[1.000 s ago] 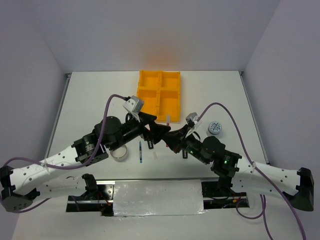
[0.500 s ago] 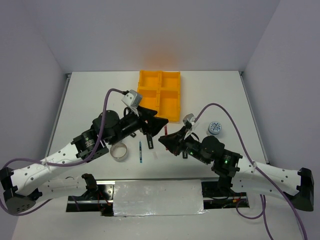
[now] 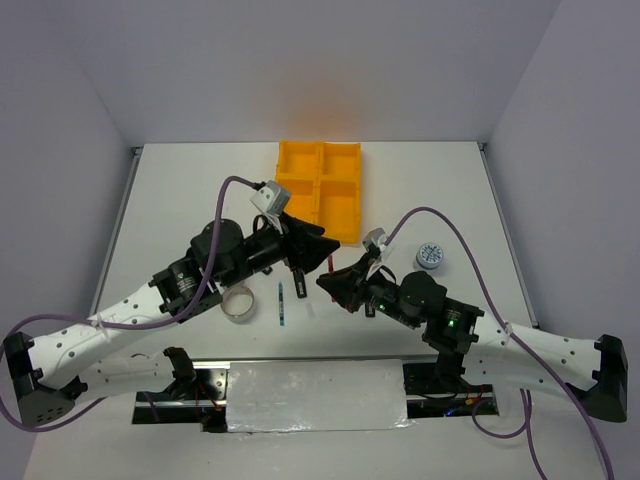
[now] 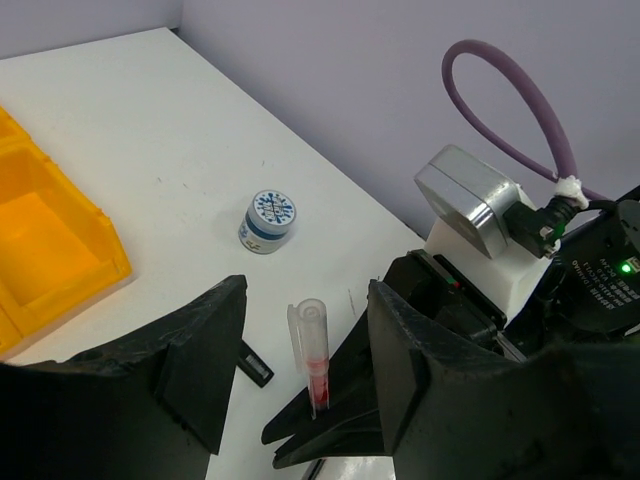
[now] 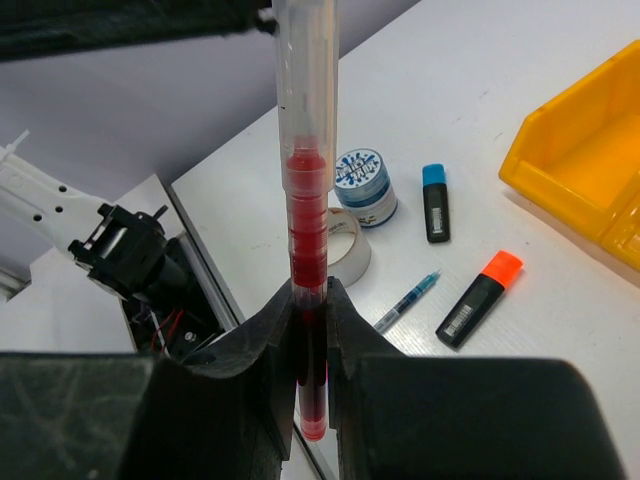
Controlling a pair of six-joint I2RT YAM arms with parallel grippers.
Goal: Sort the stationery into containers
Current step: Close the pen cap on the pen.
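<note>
right gripper (image 5: 310, 300): pinched tight on the dark red pen (image 5: 305, 200), low on the barrel; pen upright between the fingers, clear end up, red end poking out below.
left gripper (image 4: 305, 335): spread, one finger on each side of the pen's upper end; a gap shows on both sides, no contact seen.
dark red pen, place: off the table, held in the air between the two arms, just short of the tray's near edge in the top view.
teal pen (image 5: 408, 300): flat on the table below the grippers, between the tape ring and the orange-capped highlighter, touching neither.
orange-capped highlighter (image 5: 478, 298): flat on the table just beside the teal pen, cap toward the tray.
blue-capped highlighter (image 5: 434, 203): flat on the table, near the first roll, apart from the orange-capped one.
grey tape ring (image 5: 340, 245): lying flat, under the left arm's side of the table.
blue-white roll, first (image 5: 363, 180): upright, just beside the tape ring; touching or not, cannot tell.
blue-white roll, second (image 4: 268, 220): upright and alone on the right side of the table, well apart from the other stationery.
yellow-orange tray (image 3: 318, 186): four compartments, two by two, far middle of the table, beyond both grippers.
</note>
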